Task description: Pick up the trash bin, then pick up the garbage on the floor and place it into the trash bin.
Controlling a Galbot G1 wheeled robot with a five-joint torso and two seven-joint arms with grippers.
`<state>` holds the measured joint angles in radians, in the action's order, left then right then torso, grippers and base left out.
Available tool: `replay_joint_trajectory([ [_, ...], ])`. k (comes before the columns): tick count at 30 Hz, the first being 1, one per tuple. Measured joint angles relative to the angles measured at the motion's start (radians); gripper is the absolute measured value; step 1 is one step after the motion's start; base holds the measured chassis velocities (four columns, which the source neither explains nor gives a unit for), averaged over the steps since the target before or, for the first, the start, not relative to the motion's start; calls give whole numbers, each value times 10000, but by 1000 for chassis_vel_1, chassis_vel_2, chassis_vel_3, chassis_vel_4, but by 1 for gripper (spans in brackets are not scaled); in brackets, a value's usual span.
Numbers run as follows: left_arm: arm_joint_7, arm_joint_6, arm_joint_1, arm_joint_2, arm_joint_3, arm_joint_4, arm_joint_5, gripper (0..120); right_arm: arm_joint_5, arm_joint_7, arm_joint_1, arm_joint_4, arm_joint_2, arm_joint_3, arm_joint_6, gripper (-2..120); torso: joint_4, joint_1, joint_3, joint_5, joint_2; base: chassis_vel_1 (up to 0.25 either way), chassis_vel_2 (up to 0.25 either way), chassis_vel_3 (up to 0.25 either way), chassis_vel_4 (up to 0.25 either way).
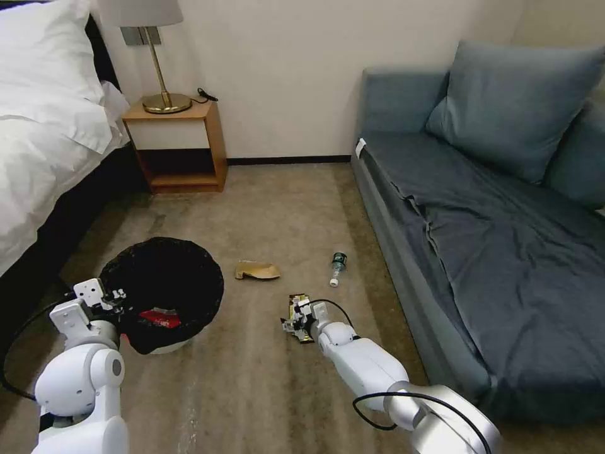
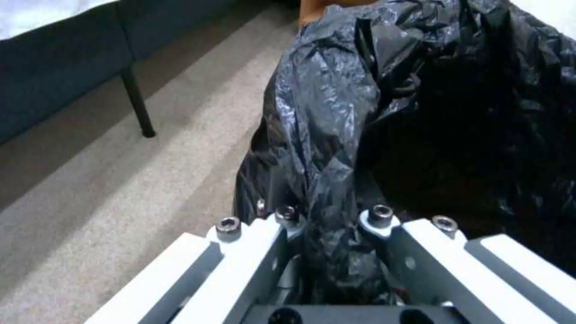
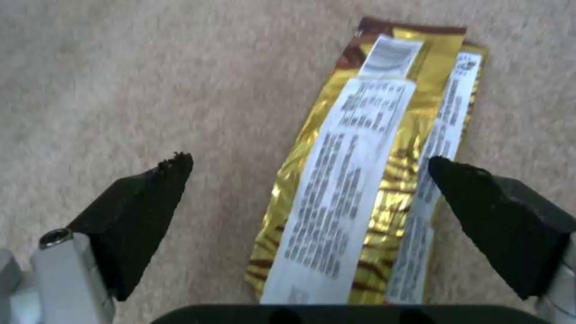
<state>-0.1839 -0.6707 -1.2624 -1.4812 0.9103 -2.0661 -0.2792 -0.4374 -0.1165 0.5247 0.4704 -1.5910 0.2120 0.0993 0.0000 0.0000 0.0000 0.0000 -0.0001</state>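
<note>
Filling the right half of the head view, the blue-grey sofa [image 1: 491, 221] runs down toward the lower right corner, with the white bed [image 1: 44, 126] in the upper left and a wooden nightstand [image 1: 179, 145] with a brass lamp [image 1: 161, 63] beside it at upper centre-left. Carpet [image 1: 265, 391] covers the middle.

At lower left sits the trash bin [image 1: 162, 290], its black bag liner [image 2: 336, 117] draped over the rim; a red-and-white snack packet [image 1: 159, 317] already lies inside. The left gripper [image 1: 107, 296] is at the bin's left rim, and in the left wrist view its fingers are pinched narrow on a fold of the liner.

Just right of the bin, at frame centre, lies the tan cardboard scrap [image 1: 256, 270], and further right, close to the sofa's base, the small clear bottle [image 1: 337, 265].

The right gripper [image 1: 297, 321] hangs low at lower centre, directly over the gold wrapper [image 3: 366, 180]. Its black fingertips [image 3: 150, 198] are spread wide, not touching it. In the right wrist view the wrapper's long axis runs from the palm outward, crosswise to the closing line of the fingers, so its narrow width lies between them. It sits off-centre, near the finger at the right of that picture, with bare carpet by the other. The right arm is plainly the nearer one; a straight descent looks sufficient, perhaps with a slight sideways correction.
</note>
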Motion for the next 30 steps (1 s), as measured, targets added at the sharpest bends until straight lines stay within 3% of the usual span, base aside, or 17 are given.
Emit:
replay_joint_trajectory([
  [9,24,-6,29,-1,45,-115,22,4,382,-242,150,-156,-125,-166,-18,99,0,0,0,0,0,0,0,0,0],
  [23,106,-12,-36,13,79,-283,12,4,585,-320,284,-147,-3,-465,-375,46,0,0,0,-1,0,0,0,0,0],
  [28,116,-16,-16,29,108,-286,-2,4,595,-310,294,-134,14,-504,-416,35,0,0,0,0,0,0,0,0,0],
  [30,121,-17,21,39,141,-204,-3,4,617,-286,311,-113,5,-529,-434,22,0,0,0,0,0,0,0,0,0],
])
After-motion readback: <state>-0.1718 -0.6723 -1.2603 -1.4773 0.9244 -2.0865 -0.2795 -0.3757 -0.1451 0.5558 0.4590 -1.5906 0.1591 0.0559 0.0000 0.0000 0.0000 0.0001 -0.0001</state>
